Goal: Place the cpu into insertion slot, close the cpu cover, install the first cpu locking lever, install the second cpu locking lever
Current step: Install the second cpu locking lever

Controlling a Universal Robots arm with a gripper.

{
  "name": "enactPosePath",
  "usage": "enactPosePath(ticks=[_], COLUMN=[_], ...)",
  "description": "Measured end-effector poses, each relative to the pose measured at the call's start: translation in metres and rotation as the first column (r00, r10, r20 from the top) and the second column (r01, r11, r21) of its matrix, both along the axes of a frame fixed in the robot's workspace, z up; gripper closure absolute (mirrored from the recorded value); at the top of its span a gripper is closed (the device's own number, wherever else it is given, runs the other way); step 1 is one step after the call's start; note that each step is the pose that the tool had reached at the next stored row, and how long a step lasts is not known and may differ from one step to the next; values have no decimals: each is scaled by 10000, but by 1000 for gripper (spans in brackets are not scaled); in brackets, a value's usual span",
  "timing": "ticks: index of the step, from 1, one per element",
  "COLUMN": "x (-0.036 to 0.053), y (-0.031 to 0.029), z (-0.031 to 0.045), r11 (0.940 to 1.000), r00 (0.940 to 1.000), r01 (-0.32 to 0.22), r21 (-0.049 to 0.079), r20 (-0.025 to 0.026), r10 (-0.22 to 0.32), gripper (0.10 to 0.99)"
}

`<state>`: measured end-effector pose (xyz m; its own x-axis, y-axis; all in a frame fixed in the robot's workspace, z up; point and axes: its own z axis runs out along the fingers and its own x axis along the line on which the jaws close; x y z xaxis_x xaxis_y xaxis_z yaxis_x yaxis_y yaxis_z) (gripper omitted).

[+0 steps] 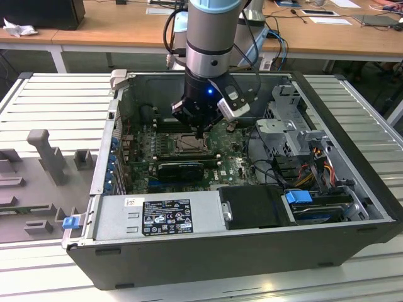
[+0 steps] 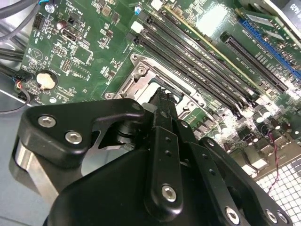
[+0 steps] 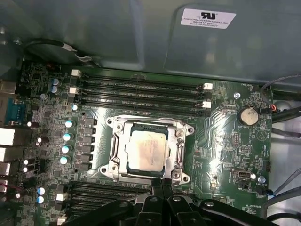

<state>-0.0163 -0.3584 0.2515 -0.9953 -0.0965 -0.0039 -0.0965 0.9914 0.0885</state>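
Clenched black gripper [image 3: 159,184] poised at rim of insertion slot [image 3: 181,143], pale silver-beige cpu [image 3: 147,149] seated within, framed by silvery cpu cover [image 3: 120,149].

open computer case [image 1: 352,207], green motherboard [image 3: 225,141], wooden desks [image 1: 113,28]

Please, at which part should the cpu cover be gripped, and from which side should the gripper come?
Probably at its rim edge nearest the gripper, coming from above. In the first wrist view the cpu cover lies flat as a thin frame around the cpu, so only a narrow metal rim offers a hold. The cut-out centre exposes the chip, better left untouched.
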Motion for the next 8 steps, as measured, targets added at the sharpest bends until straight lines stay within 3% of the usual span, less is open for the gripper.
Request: enactPosePath(ticks=[2, 8], x=[-23, -175], y=[-102, -108], z=[-9, -69], r11=[10000, 10000], r00=[10000, 10000], r01=[2, 1], r21=[1, 38], r20=[0, 1], r10=[-2, -1], gripper=[980, 980])
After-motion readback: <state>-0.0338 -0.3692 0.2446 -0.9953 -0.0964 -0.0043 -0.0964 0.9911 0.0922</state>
